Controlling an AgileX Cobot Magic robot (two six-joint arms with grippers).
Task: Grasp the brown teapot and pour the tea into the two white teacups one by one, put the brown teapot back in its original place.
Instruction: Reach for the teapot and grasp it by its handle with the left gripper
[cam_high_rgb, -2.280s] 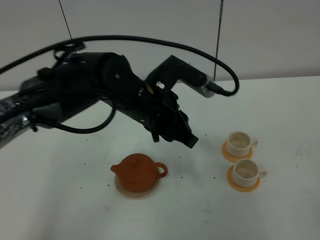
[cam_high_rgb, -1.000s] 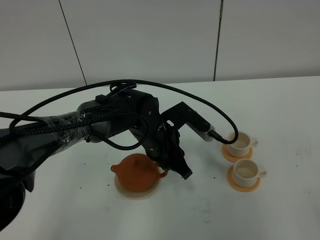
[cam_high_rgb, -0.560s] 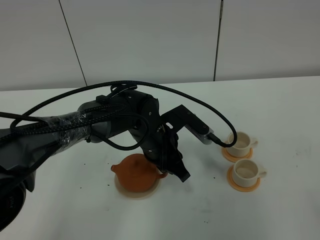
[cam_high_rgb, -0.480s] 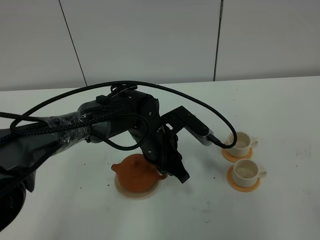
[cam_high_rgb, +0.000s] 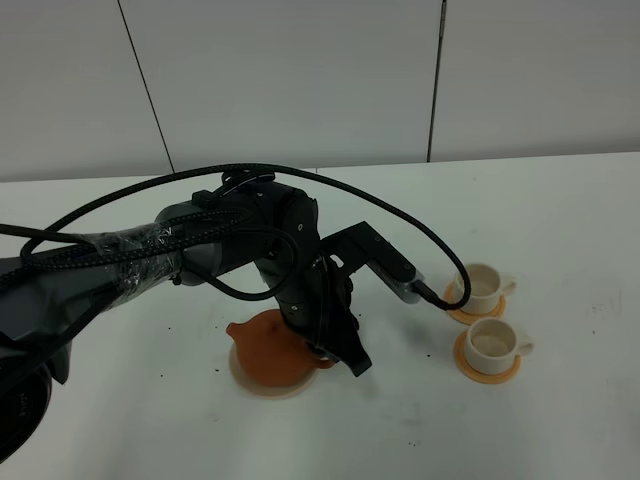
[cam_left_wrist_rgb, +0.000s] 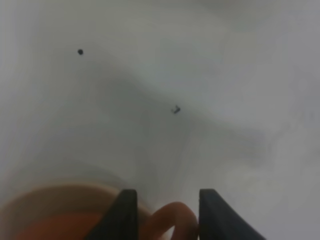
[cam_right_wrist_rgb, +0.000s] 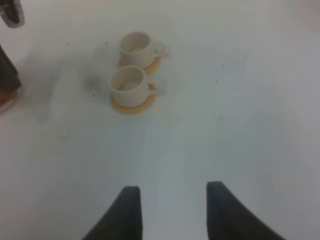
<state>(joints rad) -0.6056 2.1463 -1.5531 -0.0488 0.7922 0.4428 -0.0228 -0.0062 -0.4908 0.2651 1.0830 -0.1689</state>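
The left tool (cam_left_wrist_rgb: 164, 194) has come lower onto the brown teapot (cam_high_rgb: 265, 345), which sits on its beige trivet (cam_high_rgb: 248, 386) left of middle on the table (cam_high_rgb: 560, 220). Its jaws stand part open astride the loop handle (cam_left_wrist_rgb: 172, 216), seemingly not yet pinching it. The far teacup (cam_high_rgb: 481, 285) and near teacup (cam_high_rgb: 490, 342) stand at right, unmoved. The right tool (cam_right_wrist_rgb: 170, 192) gapes, empty.
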